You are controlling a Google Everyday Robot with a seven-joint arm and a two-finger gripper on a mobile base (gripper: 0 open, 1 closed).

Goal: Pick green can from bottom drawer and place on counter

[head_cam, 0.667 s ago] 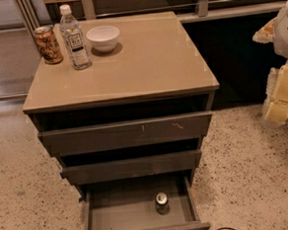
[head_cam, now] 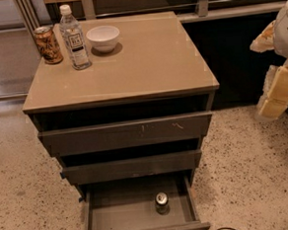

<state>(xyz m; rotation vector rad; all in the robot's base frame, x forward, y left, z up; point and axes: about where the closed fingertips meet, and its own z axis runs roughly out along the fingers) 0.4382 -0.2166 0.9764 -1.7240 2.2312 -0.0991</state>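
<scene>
The green can (head_cam: 161,203) stands upright inside the open bottom drawer (head_cam: 116,213), right of its middle, with its silver top facing up. The counter (head_cam: 145,57) is the tan glossy top of the drawer cabinet. My gripper (head_cam: 276,95) is at the right edge of the view, pale yellow and white. It hangs beside the cabinet higher than the counter, well away from the can and holding nothing that I can see.
On the counter's back left stand a brown-orange patterned can (head_cam: 47,44), a clear water bottle (head_cam: 73,39) and a white bowl (head_cam: 103,38). The two upper drawers (head_cam: 128,133) are pulled out partway above the bottom one. Speckled floor surrounds the cabinet.
</scene>
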